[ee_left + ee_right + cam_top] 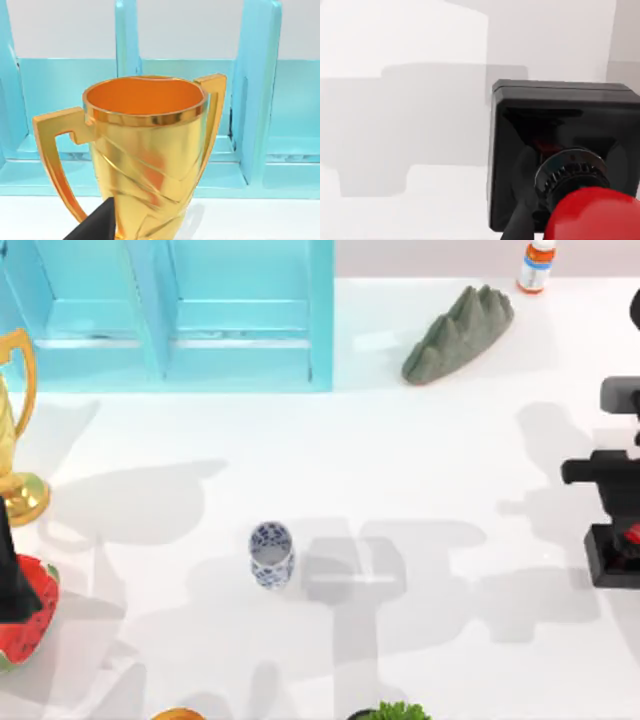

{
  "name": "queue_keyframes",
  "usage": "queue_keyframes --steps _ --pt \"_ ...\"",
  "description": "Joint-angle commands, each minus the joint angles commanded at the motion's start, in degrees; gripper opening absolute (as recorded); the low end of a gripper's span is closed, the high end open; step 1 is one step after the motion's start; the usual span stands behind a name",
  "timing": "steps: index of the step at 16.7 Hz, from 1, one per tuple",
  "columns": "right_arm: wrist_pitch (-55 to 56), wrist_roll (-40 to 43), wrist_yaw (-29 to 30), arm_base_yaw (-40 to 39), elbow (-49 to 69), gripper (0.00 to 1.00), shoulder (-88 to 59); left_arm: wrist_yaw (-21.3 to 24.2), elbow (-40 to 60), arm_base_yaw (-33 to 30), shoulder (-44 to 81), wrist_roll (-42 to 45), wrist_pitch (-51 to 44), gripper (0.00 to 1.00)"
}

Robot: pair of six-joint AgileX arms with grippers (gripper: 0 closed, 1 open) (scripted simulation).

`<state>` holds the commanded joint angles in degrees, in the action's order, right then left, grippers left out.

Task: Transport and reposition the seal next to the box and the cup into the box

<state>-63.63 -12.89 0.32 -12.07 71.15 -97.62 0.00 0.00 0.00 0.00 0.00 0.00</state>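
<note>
One cup [271, 555] upright, seal [560, 165] knob facing right wrist camera

gold trophy [15, 430] at table's left edge | watermelon slice [30, 615] just below it | grey rock [458, 335] upper right | orange-capped bottle [536, 265] beyond rock | greens [392, 711] at bottom edge

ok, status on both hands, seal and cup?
Right hand at the table's right edge, at the seal, grip unclear. Left arm parked far left by the gold trophy. Cup upright mid-table, untouched. Box at the back left, path open.
</note>
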Motion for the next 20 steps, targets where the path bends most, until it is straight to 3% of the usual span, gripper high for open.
queue_keyframes --steps 5,6,15,20 --pt "0.00 0.00 0.00 0.00 0.00 0.98 0.00 0.00 0.00 0.00 0.00 0.00 0.00 1.00" --pt "0.00 0.00 0.00 0.00 0.00 1.00 0.00 0.00 0.00 0.00 0.00 0.00 0.00 1.00" --pt "-0.18 0.02 0.00 0.06 0.19 1.00 0.01 0.00 0.00 0.00 0.00 0.00 0.00 1.00" --pt "-9.82 0.04 0.01 0.14 9.79 1.00 -0.21 0.00 0.00 0.00 0.00 0.00 0.00 1.00"
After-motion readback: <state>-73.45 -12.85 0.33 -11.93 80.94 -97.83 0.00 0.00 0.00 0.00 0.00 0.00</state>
